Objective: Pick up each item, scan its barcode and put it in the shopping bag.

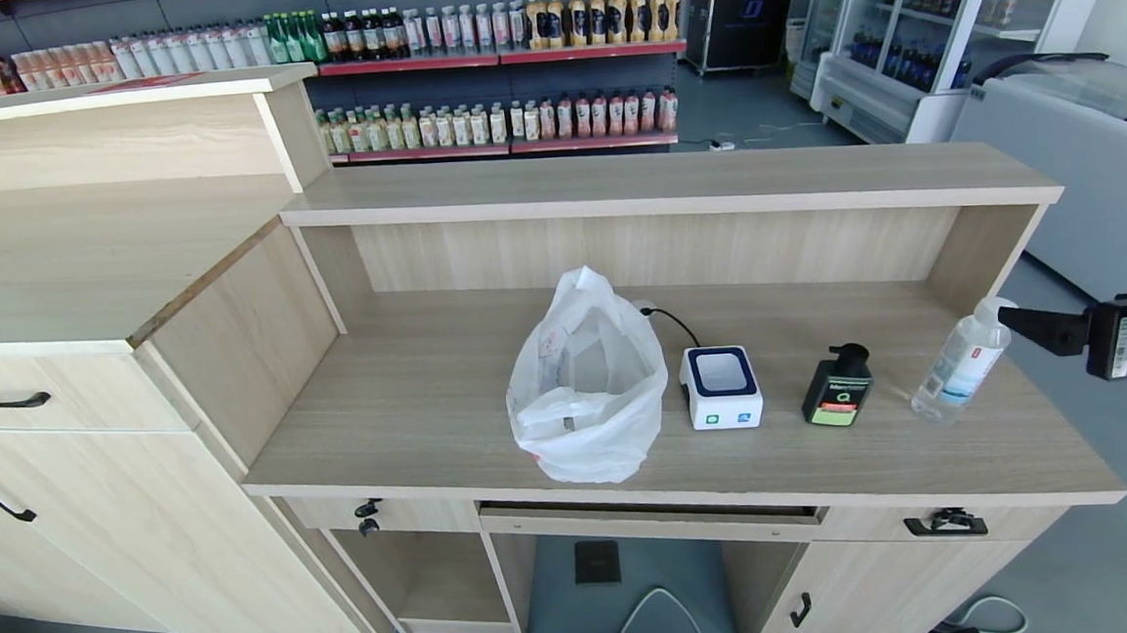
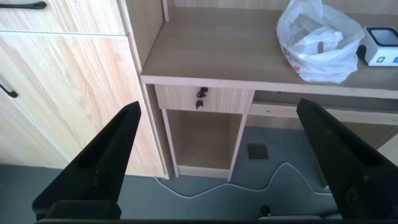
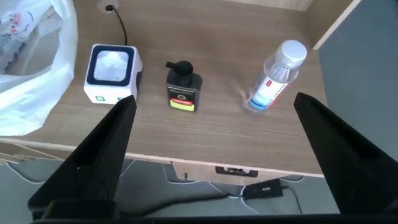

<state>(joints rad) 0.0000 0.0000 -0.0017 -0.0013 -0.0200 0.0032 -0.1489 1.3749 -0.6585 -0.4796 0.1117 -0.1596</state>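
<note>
A white plastic shopping bag (image 1: 587,384) (image 2: 320,40) (image 3: 31,68) stands open on the wooden counter (image 1: 432,403). To its right sit a white barcode scanner (image 1: 720,386) (image 3: 111,71) (image 2: 380,53), a dark pump bottle (image 1: 839,388) (image 3: 182,87) and a clear water bottle (image 1: 961,361) (image 3: 273,78), all upright. My right gripper (image 1: 1014,320) (image 3: 214,99) hovers just right of the clear bottle's cap, open and empty. Open and empty too, my left gripper (image 2: 219,106) hangs low in front of the counter's left end.
A raised shelf (image 1: 663,188) runs along the counter's back, and a taller cabinet (image 1: 100,257) with drawers adjoins on the left. The scanner's cable (image 1: 673,321) trails behind it. A chest freezer (image 1: 1091,137) stands beyond the right end.
</note>
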